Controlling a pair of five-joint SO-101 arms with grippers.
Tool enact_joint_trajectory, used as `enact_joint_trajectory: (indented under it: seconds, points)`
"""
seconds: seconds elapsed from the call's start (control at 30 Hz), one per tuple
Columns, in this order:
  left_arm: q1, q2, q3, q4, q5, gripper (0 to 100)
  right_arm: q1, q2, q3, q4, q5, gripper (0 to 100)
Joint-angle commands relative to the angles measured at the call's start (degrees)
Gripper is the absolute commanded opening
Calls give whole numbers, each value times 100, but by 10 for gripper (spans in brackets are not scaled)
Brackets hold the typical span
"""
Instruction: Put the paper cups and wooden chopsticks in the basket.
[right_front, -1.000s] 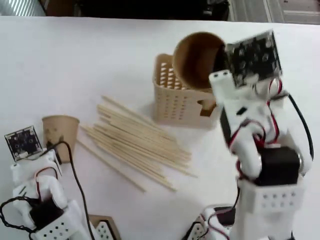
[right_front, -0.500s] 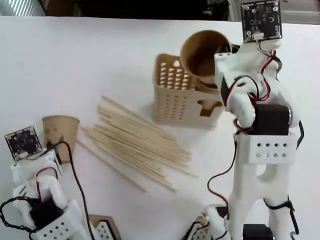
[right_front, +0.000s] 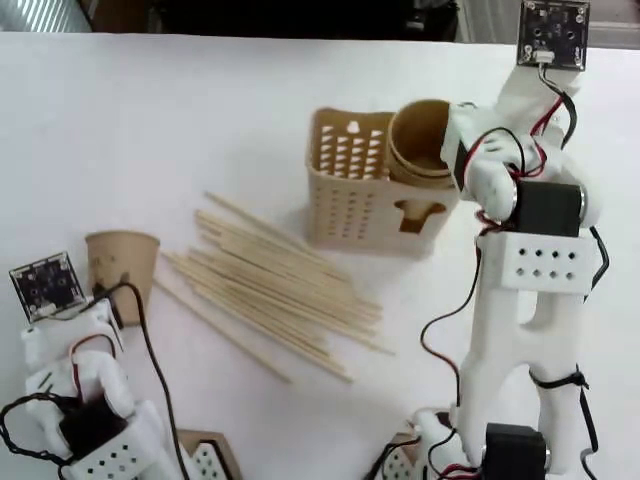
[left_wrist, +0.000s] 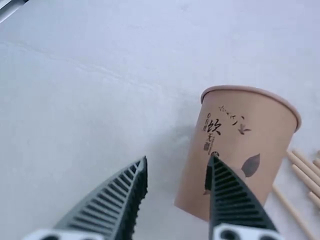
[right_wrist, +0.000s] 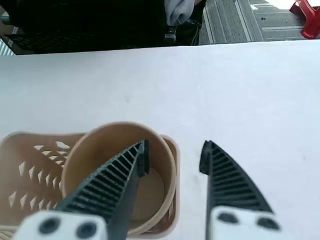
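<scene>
Robotics lab or workshop, white table (right_front: 150, 120), printed arms (right_front: 525, 300) with bare wiring; grey floor (right_wrist: 260, 20) beyond

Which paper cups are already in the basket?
The two cups at the right pincer, sitting in the basket; the other cup stands on the table by the left pincer.

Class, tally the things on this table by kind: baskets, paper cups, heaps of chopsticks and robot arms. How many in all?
Baskets: 1
Paper cups: 3, two inside the basket, one outside it
Heaps of chopsticks: 1
Robot arms: 2, left and right
Total: 7
</scene>
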Motion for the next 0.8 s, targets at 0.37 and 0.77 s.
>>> enact_joint_trajectory:
  seconds: [0.37,0.77]
  points:
    - [-532,-84,-396,-123,554,203,-1525,-1675,-607,787,-18,187]
    - [-2554,-84,-659,-123,1116,203,-4277,40,-466,1341,-62,187]
